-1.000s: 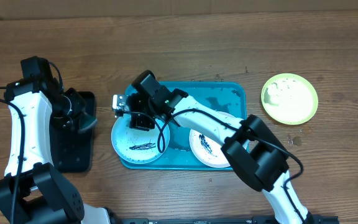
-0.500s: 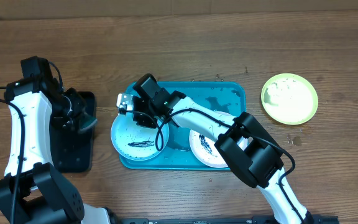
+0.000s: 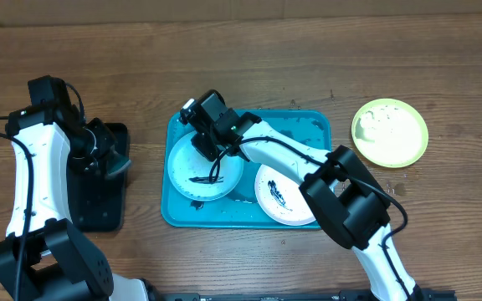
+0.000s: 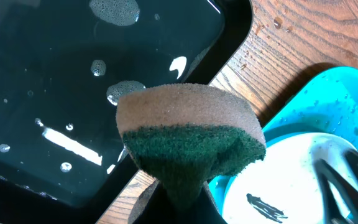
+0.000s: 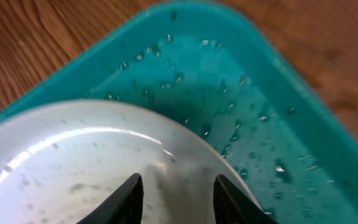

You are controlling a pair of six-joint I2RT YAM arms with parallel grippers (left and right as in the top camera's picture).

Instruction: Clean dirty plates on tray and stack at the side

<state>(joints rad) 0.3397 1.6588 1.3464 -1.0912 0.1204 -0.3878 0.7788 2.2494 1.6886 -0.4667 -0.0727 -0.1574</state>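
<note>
We see the turquoise tray [image 3: 301,134] in the middle of the wooden table [image 3: 266,58], wet with droplets, and two of the dirty plates lie in it. The light-blue-rimmed plate [image 3: 187,167] is in its left half and the white plate [image 3: 276,197] is at its near right, each with a dark smear. The yellow-green-rimmed plate [image 3: 390,132] sits alone on the table, well apart to the right of the tray. The right gripper [image 5: 179,182] hangs over the far edge of the light-blue-rimmed plate. Its fingers are spread and we see nothing pinched between them. Its arm stretches across the tray and hides the white plate's right side, and its cable trails over the light-blue-rimmed plate. To the left of the tray lies a smaller black tray [image 3: 99,205], shiny with water and bubbles. Above it the left gripper [image 3: 111,157] is pressed tight on a sponge [image 4: 190,140], tan on top and green beneath, which blocks much of that wrist camera's view.
</note>
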